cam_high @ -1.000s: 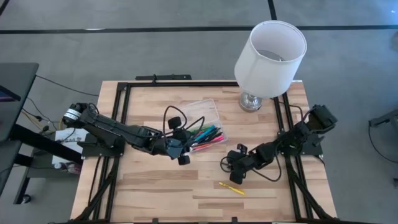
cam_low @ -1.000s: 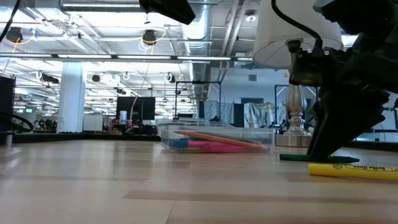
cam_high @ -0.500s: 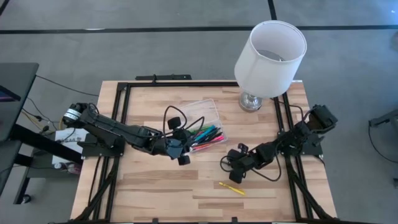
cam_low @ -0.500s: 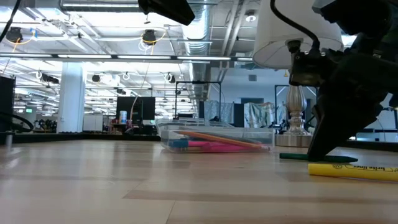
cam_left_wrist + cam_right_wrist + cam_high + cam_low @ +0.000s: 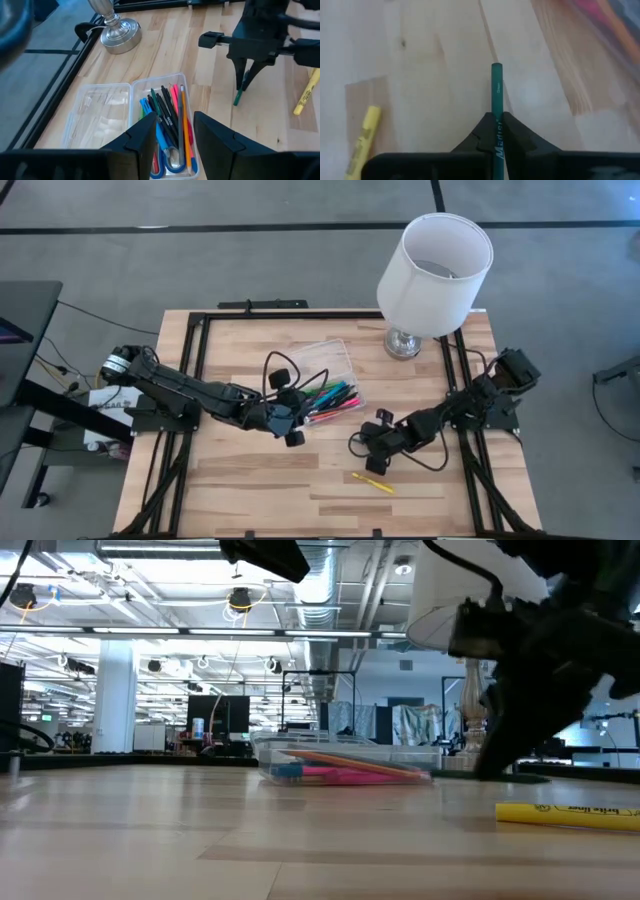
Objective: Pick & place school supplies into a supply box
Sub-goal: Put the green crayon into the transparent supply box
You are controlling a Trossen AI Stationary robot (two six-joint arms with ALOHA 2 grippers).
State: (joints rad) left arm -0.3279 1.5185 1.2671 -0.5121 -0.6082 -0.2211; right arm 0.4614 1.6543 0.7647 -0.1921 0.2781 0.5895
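Most school supplies (image 5: 167, 125) already lie in the clear supply box (image 5: 186, 85). The right gripper (image 5: 496, 131) pinches a green pen (image 5: 496, 90); a yellow highlighter (image 5: 373, 482) remains on the bench (image 5: 250, 490). The left gripper (image 5: 172, 135) hovers by the box, fingers spread

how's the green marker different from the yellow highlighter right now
The green marker is pinched in the right gripper, one end raised; the yellow highlighter lies flat and loose on the table. The marker is dark green and slim, the highlighter yellow and looks stubbier. Both are outside the supply box.
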